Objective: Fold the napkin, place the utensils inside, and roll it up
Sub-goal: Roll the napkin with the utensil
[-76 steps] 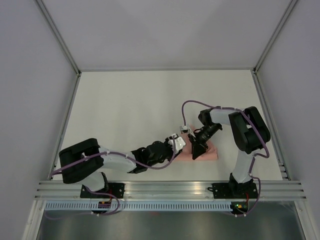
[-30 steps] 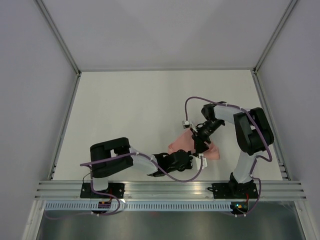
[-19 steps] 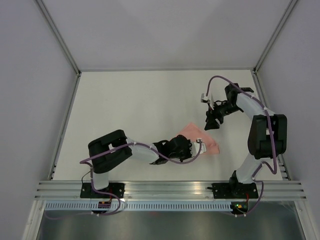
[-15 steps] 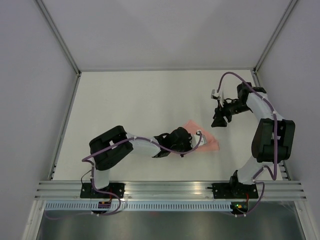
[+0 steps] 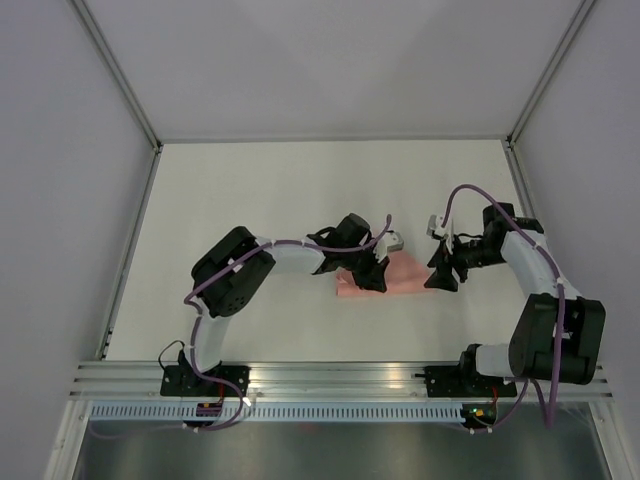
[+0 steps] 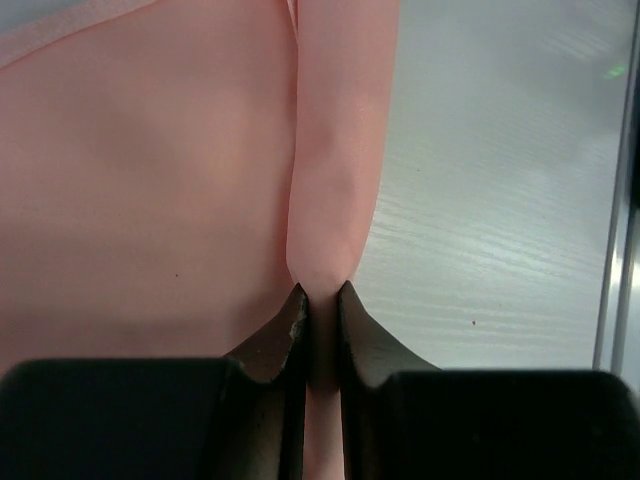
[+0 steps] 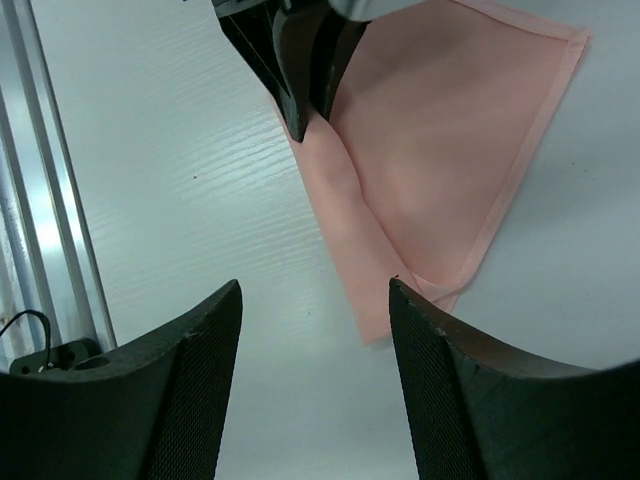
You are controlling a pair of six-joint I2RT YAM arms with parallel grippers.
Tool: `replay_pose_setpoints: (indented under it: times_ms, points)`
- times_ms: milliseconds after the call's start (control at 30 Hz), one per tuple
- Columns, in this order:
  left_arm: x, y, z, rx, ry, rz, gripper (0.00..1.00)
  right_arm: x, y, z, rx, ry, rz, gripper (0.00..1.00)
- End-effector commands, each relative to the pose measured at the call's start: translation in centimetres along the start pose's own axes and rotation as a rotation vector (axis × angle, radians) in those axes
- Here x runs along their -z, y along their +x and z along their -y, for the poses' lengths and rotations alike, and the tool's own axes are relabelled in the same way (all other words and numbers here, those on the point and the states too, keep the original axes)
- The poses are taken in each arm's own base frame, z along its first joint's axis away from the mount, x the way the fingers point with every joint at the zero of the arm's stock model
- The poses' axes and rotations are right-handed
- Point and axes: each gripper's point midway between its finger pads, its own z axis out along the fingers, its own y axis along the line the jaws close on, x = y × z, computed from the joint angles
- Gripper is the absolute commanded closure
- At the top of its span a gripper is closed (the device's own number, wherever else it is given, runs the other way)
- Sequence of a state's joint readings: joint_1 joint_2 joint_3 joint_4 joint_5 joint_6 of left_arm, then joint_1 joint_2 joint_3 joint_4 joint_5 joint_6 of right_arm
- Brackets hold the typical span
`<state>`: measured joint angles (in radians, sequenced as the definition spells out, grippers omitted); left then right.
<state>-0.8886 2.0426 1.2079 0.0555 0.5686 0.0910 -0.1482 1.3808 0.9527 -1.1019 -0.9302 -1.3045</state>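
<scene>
I count one napkin, lying folded on the table right of centre. My left gripper is clamped on a raised fold of it. My right gripper hangs spread apart just beside its right edge. Bare table surrounds it on every side. From above, my left arm hides the napkin's left part.

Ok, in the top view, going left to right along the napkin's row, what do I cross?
From the left: left arm's elbow → napkin → right hand → right arm's forearm. The left hand sits on top of the napkin, so I leave it out of the order.
</scene>
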Motion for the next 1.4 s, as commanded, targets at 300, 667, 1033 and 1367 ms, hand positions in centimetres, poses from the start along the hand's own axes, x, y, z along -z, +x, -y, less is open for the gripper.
replay_pose_setpoints:
  times_ms: [300,667,1033,1367]
  points:
    - [0.6,9.5,0.8,0.500,0.182,-0.298,0.98,-7.3,-0.4,0.4,0.389,0.250,-0.068,0.29]
    - [0.1,10.0,0.4,0.596,0.159,-0.341,0.98,-12.0,0.6,-1.2,0.473,0.213,-0.174,0.29]
    - [0.3,8.7,0.4,0.609,0.154,-0.320,0.89,-14.0,2.6,-1.5,0.437,0.181,-0.255,0.52]
    - [2.4,2.8,-0.3,0.550,0.101,-0.179,0.66,-14.3,4.4,-2.7,0.392,0.094,-0.314,0.87]
